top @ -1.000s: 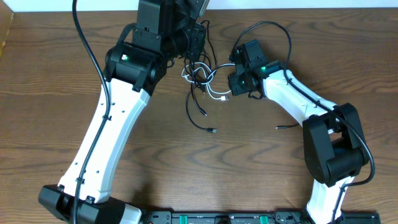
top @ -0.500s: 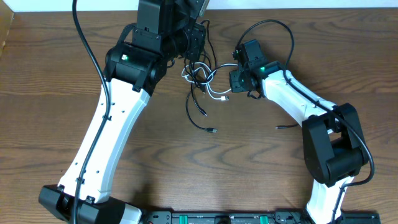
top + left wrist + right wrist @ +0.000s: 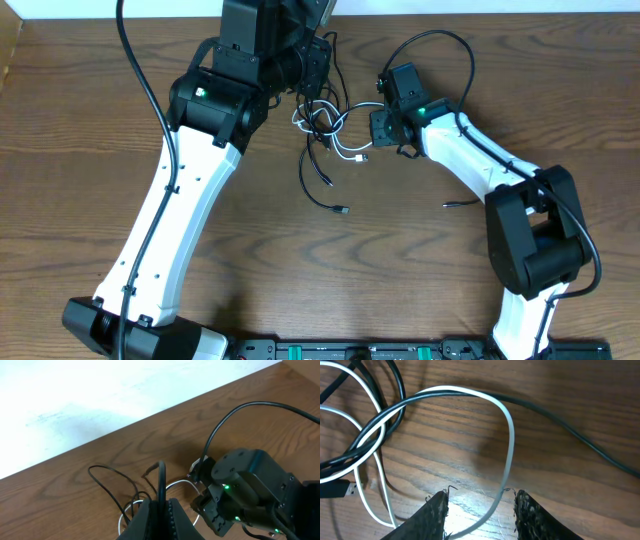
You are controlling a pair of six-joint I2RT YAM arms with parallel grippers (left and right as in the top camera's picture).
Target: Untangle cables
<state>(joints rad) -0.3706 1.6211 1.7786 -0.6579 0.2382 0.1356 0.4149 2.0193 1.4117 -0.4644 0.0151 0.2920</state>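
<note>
Nudged slightly back from the tangle (image 3: 325, 122), our right fingers (image 3: 436, 515) stand apart astride the white cable (image 3: 509, 445), its loop running straight ahead across the worktop (image 3: 570, 485). Our left fingers (image 3: 142, 522) are clamped on a black cable (image 3: 161, 480) above.

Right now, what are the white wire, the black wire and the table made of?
White wire: smooth, slightly shiny, bends in soft loops, so probably a plastic or rubber coat. Black wire: same glossy coat, likely plastic too. Table: brown with grain lines, looks like wood or a wood-look top.
</note>
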